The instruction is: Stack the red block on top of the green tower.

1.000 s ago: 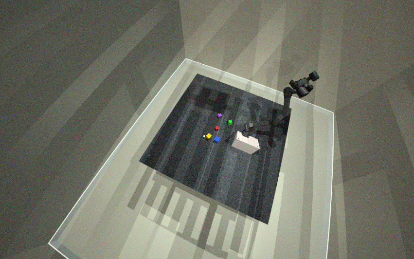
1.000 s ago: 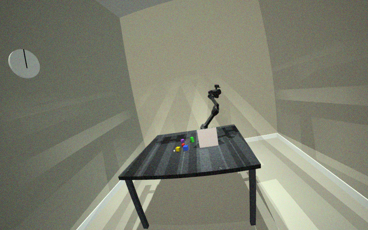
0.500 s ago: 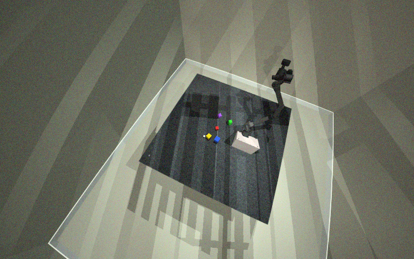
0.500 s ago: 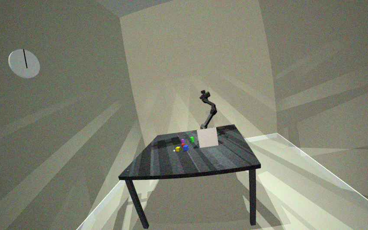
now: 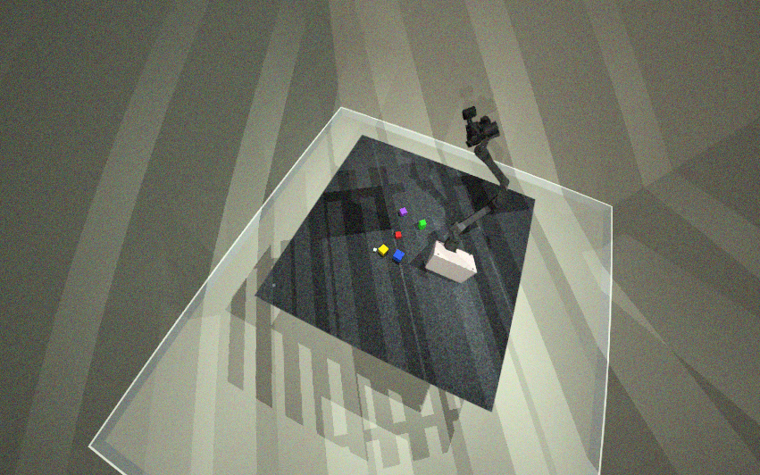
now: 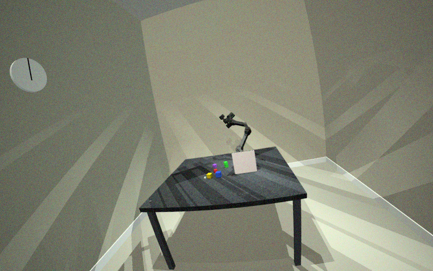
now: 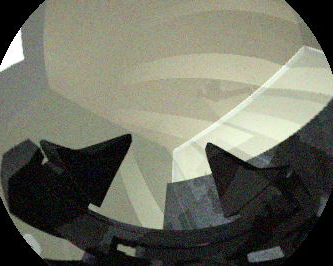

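Note:
The small red block point(image 5: 397, 235) point(image 6: 215, 170) sits on the dark table among the other blocks. The green tower point(image 5: 422, 224) point(image 6: 226, 164) stands upright behind it and to its right in the exterior view, apart from it. My gripper point(image 7: 169, 142) is open and empty, high above the table's back edge and well away from both. The wrist view shows walls, floor and part of the table between the fingers, and no block. The top and exterior views show the gripper too small to make out its fingertips.
A purple block point(image 5: 403, 211) point(image 6: 214, 165), a yellow block point(image 5: 382, 250) point(image 6: 209, 175), a blue block point(image 5: 398, 255) point(image 6: 218, 174) and a tiny white piece point(image 5: 374, 249) point(image 6: 205, 177) are around the red block. A large pale pink box point(image 5: 450, 263) point(image 6: 244, 162) stands by the arm's base.

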{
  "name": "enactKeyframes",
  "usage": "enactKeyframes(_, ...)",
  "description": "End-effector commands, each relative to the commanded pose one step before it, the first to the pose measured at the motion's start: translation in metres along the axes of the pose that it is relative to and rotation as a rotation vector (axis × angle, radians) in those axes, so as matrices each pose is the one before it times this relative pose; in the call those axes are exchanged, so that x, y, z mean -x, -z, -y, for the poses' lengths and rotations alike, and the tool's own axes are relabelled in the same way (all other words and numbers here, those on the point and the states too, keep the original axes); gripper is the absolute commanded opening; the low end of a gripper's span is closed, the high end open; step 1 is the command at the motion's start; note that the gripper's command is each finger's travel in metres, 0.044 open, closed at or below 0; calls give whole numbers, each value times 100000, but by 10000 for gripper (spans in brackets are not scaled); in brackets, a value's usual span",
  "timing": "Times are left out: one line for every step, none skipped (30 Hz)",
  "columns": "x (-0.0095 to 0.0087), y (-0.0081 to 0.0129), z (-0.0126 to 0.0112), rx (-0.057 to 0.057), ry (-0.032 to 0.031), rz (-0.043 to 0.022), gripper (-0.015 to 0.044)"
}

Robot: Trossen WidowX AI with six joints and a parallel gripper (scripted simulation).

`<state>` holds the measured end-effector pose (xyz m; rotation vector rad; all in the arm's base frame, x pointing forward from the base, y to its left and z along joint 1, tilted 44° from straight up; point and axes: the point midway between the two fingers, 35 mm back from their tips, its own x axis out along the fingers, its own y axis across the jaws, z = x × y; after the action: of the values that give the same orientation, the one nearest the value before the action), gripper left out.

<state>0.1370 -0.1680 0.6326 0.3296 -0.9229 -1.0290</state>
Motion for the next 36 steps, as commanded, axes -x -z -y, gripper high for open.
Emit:
enactKeyframes(-236,7524,-974,12803,-2398,-16904,440)
enactKeyframes(-152,1581,-370,2752,-625,-3743,440)
enactKeyframes(-156,1576,-396,2788,-661,-3740,440)
enactKeyframes(-161,1569,-422,2824,-696,-3735,440)
enactKeyframes(-189,1568,-409,3104,-603,-3686,440)
enactKeyframes(-194,1559,-436,3140,-637,-3679,440)
enactKeyframes(-199,1544,-460,3165,-668,-3657,440)
enactKeyframes(-205,1540,-487,3214,-701,-3663,440)
enactKeyframes(-211,1530,-512,3255,-731,-3655,440)
enactKeyframes(-216,1521,-537,3301,-759,-3651,440)
enactKeyframes(-223,1515,-563,3357,-789,-3656,440)
enactKeyframes(-229,1507,-588,3409,-815,-3654,440)
enactKeyframes(-235,1497,-612,3463,-838,-3652,440)
enactKeyframes(-242,1491,-638,3527,-863,-3658,440)
enactKeyframes(-281,1492,-613,4284,-829,-3693,440)
enactKeyframes(-290,1479,-645,4341,-871,-3699,440)
enactKeyframes(-299,1463,-675,4394,-909,-3699,440)
enactKeyframes(-307,1444,-704,4442,-944,-3693,440)
enactKeyframes(-316,1431,-735,4511,-982,-3705,440)
enactKeyframes(-326,1414,-764,4575,-1016,-3712,440)
enactKeyframes(-334,1395,-792,4635,-1047,-3714,440)
enactKeyframes(-344,1379,-821,4708,-1078,-3727,440)
enactKeyframes(-354,1363,-849,4787,-1109,-3744,440)
enactKeyframes(-316,1154,-756,4178,-975,-3231,440)
enactKeyframes(-260,903,-619,3320,-767,-2593,440)
enactKeyframes(-217,732,-521,2641,-576,-2189,440)
enactKeyframes(-267,896,-651,3172,-647,-2758,440)
enactKeyframes(-331,1101,-816,3957,-770,-3449,440)
enactKeyframes(-397,1299,-983,4815,-899,-4130,440)
enactKeyframes(-429,1362,-1062,5244,-928,-4420,440)
enactKeyframes(-431,1317,-1062,5288,-880,-4382,440)
enactKeyframes(-433,1272,-1061,5329,-828,-4346,440)
enactKeyframes(-429,1211,-1044,5298,-762,-4259,440)
enactKeyframes(-405,1097,-977,5009,-663,-3976,440)
enactKeyframes(-421,1105,-1010,5248,-633,-4121,440)
enactKeyframes(-420,1067,-1003,5285,-573,-4108,440)
